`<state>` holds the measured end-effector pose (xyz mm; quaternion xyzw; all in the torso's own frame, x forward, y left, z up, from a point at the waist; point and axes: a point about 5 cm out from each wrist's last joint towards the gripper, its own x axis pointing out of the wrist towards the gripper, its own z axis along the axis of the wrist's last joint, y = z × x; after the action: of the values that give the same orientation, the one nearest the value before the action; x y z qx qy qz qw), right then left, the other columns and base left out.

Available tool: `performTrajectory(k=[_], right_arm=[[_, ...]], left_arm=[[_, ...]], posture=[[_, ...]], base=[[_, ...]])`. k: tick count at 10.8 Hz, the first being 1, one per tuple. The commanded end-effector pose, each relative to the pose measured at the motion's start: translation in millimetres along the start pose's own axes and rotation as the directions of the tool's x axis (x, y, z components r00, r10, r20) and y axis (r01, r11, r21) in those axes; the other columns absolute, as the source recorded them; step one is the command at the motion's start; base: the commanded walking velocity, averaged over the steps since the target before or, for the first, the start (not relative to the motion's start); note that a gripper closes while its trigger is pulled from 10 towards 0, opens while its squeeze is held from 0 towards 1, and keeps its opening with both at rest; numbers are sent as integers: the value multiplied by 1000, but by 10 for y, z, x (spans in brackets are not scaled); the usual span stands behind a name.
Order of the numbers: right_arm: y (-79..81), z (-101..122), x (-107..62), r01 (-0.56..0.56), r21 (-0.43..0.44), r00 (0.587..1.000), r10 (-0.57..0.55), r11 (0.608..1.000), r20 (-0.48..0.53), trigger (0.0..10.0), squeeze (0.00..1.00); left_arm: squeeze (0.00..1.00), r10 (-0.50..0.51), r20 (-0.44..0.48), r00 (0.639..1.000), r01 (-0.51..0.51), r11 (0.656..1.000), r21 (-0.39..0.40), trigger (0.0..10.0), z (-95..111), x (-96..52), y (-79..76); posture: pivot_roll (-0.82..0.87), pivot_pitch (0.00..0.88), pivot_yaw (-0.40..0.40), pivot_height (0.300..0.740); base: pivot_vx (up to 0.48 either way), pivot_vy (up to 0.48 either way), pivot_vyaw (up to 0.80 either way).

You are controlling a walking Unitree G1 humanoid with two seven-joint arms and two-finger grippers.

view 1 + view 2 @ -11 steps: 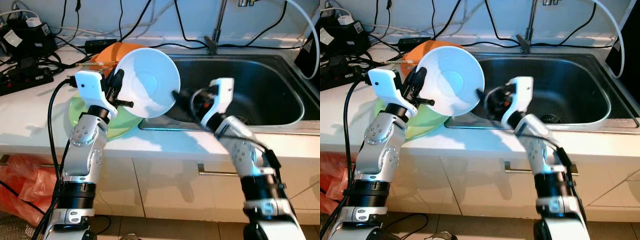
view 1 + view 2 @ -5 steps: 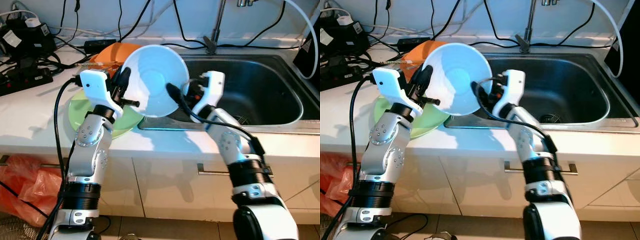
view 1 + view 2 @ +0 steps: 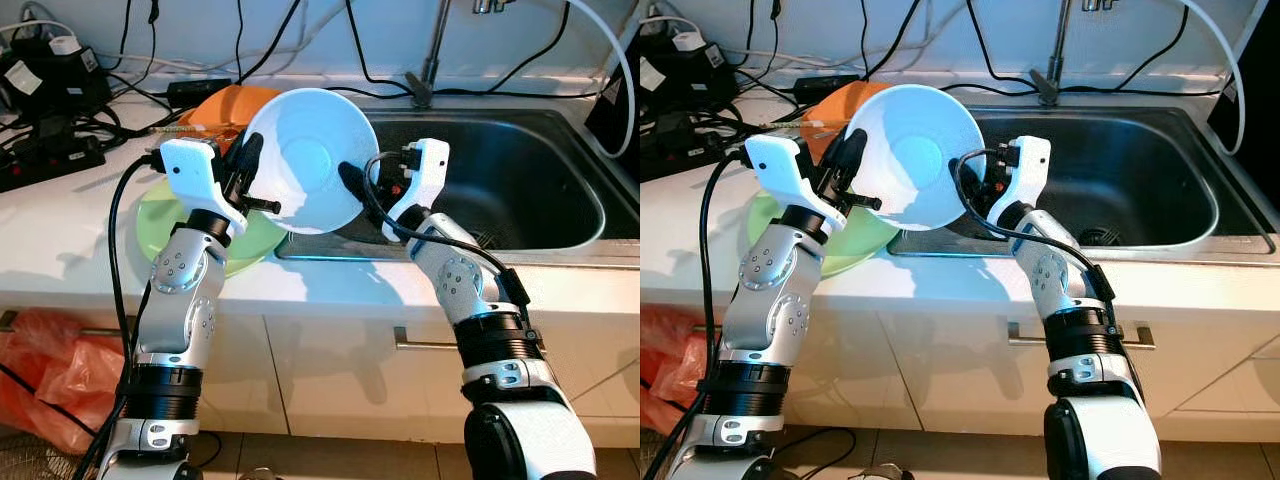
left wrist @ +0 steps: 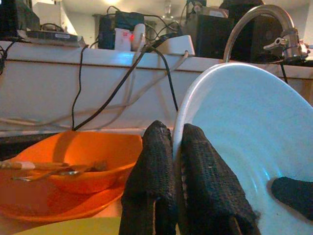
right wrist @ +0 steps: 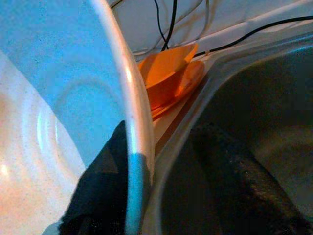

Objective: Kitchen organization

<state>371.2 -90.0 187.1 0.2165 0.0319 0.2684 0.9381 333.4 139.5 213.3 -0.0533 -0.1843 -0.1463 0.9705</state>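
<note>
— White countertop (image 3: 60, 240) runs along the wall, with a steel sink (image 3: 520, 170) set into it. What is the left gripper (image 3: 243, 178) doing?

— Its two black fingers (image 4: 161, 181) are clenched on the rim of a white bowl (image 3: 310, 160), one finger outside the rim and one inside. The bowl is held up off the counter, tilted so its hollow faces forward, over the sink's near left corner.

— And the right gripper (image 3: 352, 190)?

— It sits at the bowl's opposite edge. In the right wrist view the rim passes between its fingers (image 5: 105, 191), one against the inside of the bowl and the other standing apart on the outside (so the jaws are spread, not yet closed on it).

— Anything else near the claws?

— Below the left gripper a green plate (image 3: 160, 215) lies flat on the counter. Just behind it is an orange bowl (image 4: 78, 156) with chopsticks (image 4: 29, 166) resting inside. Black cables (image 3: 60, 100) and a power strip (image 3: 50, 160) lie further off to the left gripper's outer side, and a tap (image 3: 432, 60) rises behind the sink.
</note>
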Motion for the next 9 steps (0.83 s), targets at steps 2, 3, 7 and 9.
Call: performTrajectory(k=[2, 3, 7, 9], right_arm=[[-56, 36, -4, 40, 25, 999, -40, 999, -5, 0, 0], [-67, 31, -10, 45, 32, 999, -45, 998, -13, 0, 0], [-134, 8, -47, 75, 57, 996, -73, 996, -43, 0, 0], [-122, -25, -43, 75, 99, 996, -70, 992, -55, 0, 0]], left_arm=[[0, -13, 52, 999, 11, 1000, 23, 0, 102, 12, 27], [0, -14, 52, 999, 13, 1000, 22, 0, 102, 10, 28], [1000, -53, 11, 999, 53, 998, -21, 10000, 22, -9, -35], [1000, -127, -41, 991, 124, 990, -60, 10000, -87, -48, -137]], posture=[[111, 32, 32, 740], [111, 33, 31, 740], [108, 36, 30, 740], [110, 36, 31, 740]], base=[[0, 0, 0], [0, 0, 0], [0, 0, 0], [0, 0, 0]])
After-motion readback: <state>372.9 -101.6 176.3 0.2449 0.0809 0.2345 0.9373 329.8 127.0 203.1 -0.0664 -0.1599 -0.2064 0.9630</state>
